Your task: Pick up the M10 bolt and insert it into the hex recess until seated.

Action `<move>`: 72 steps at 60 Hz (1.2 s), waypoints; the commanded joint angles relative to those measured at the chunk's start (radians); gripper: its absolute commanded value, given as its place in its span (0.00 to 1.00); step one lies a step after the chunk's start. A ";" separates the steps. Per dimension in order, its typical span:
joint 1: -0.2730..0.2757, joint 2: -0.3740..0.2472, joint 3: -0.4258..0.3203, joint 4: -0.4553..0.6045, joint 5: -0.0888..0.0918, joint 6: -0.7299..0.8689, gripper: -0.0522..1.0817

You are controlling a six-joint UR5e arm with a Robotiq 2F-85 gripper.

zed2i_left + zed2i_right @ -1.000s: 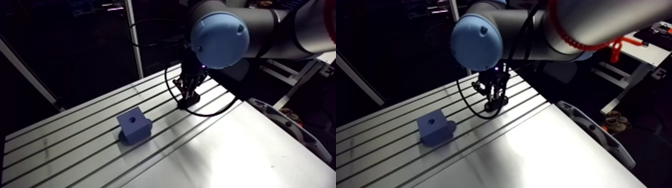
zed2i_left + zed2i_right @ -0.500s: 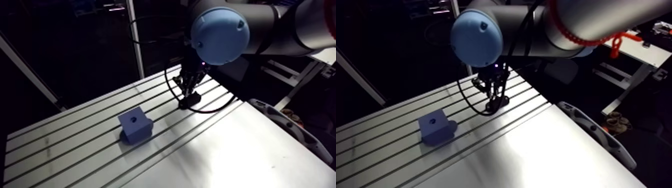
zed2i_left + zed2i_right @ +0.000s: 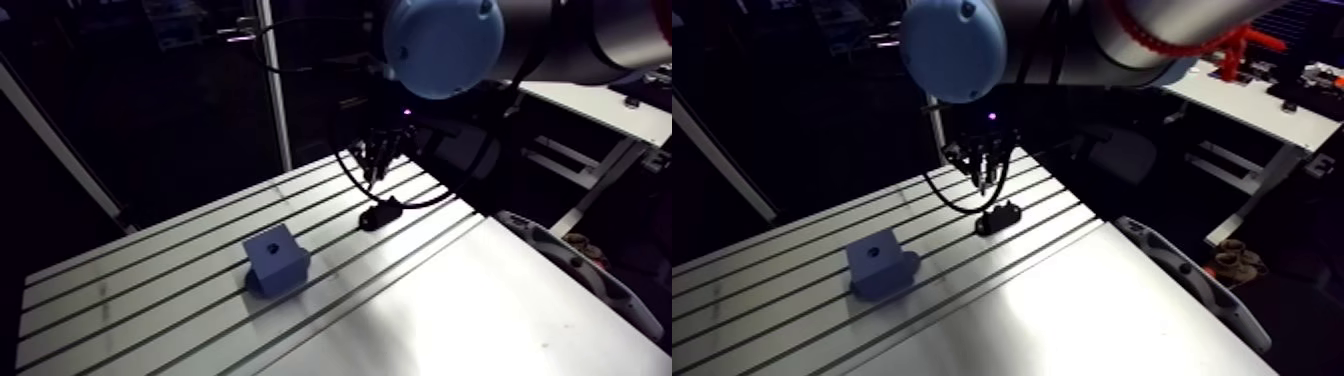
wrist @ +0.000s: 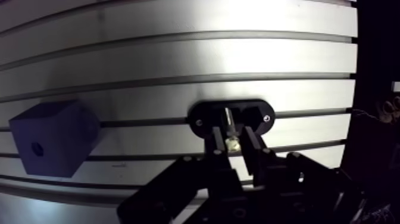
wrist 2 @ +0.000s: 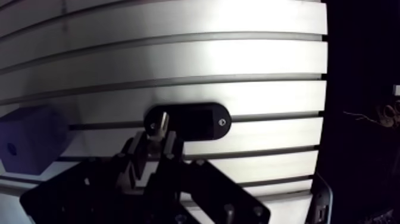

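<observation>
Slotted aluminium table, one blue block, one black oval holder, one claw clamped on one bolt.

Hidden, cropped and unreadable parts

In the wrist view the fingers of the gripper covered the lower end of the bolt and the near rim of the black holder. The blue block had a hole too small to show its shape. In the arm view the bolt was too small to make out.
</observation>
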 commanded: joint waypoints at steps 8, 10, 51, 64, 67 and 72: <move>0.051 -0.075 -0.100 0.208 0.000 0.038 0.73; 0.060 -0.075 -0.113 0.243 -0.001 0.052 0.73; 0.324 -0.085 -0.269 0.572 -0.075 0.187 0.73; 0.369 -0.066 -0.261 0.556 -0.079 0.273 0.73; 0.373 -0.067 -0.258 0.549 -0.077 0.275 0.73; 0.373 -0.068 -0.251 0.533 -0.077 0.276 0.73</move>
